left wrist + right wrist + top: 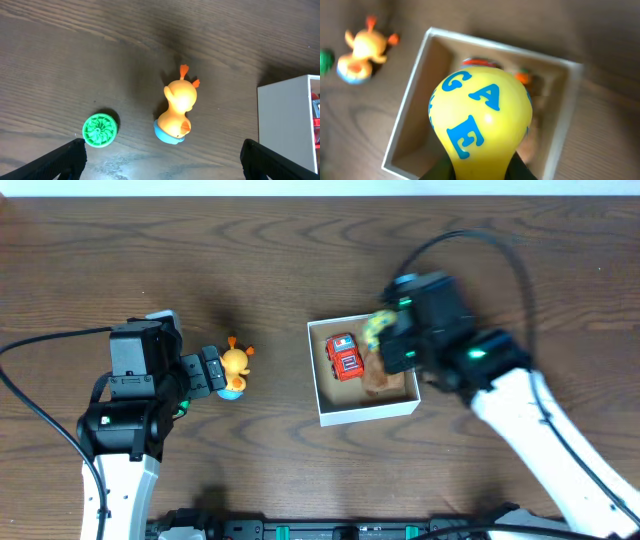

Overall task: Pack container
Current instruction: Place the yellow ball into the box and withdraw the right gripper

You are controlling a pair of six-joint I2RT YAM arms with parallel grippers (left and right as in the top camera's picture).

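**Inspector:** Position of the container [365, 414]?

**Recorder:** On the table [300, 240], right of centre, open side up. A red car [344, 356] lies inside by the left wall, with a brown item [383, 380] beside it that is too blurred to identify.

**Inspector:** Right claw [400, 340]?

**Recorder:** Above the container's far right part, closed around the narrow end of a yellow toy [480, 117], bulb-shaped with blue letters. The bulb hangs over the open box. Contact with the contents cannot be determined.

**Inspector:** Left claw [218, 372]?

**Recorder:** Spread wide, high over the table, well left of the container. An orange duck [179, 107] on a blue base lies below the fingers, touching neither. A green disc [100, 130] lies near the duck, apart from it.
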